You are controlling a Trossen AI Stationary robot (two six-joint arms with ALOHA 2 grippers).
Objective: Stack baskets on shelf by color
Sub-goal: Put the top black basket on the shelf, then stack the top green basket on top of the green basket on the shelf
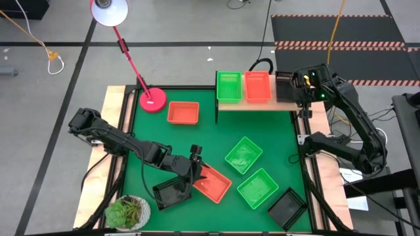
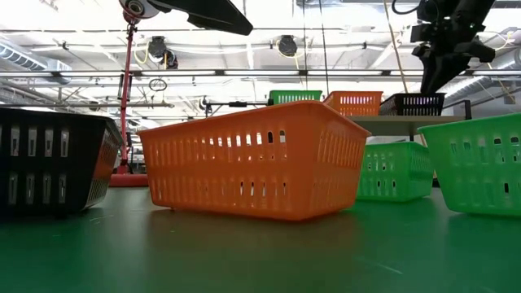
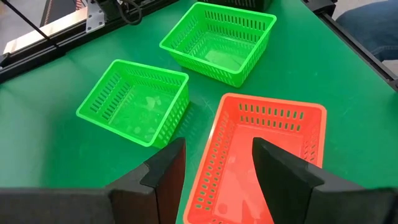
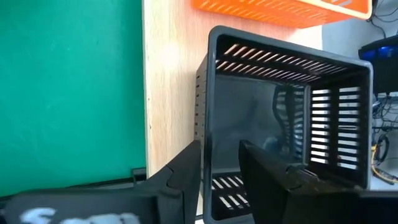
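The light-wood shelf point(image 1: 262, 103) stands at the table's far edge and carries a green basket point(image 1: 228, 86), an orange basket point(image 1: 257, 86) and a black basket point(image 1: 283, 86) side by side. My right gripper point(image 4: 221, 149) is open above the black basket point(image 4: 280, 106), one finger outside and one inside its end wall. My left gripper point(image 3: 214, 149) is open well above the near-left orange basket point(image 3: 261, 143). A black basket point(image 1: 169, 192) lies just beside it. Two green baskets point(image 1: 243, 155) point(image 1: 257, 188), another orange one point(image 1: 183, 113) and another black one point(image 1: 287, 208) rest on the green table. My right gripper's outer finger point(image 4: 183, 171) lies close against the outer face of the black basket's end wall point(image 4: 205, 124), coming from above; I cannot tell whether it touches. The inner finger stands clear of the wall. The basket sits flat on the shelf.
A red lamp base point(image 1: 152, 99) stands at the far left beside the shelf, its stem slanting away over the table's edge. A potted plant point(image 1: 128, 213) sits at the near-left corner. Bare green table point(image 1: 197, 141) lies between the far orange basket and the near group.
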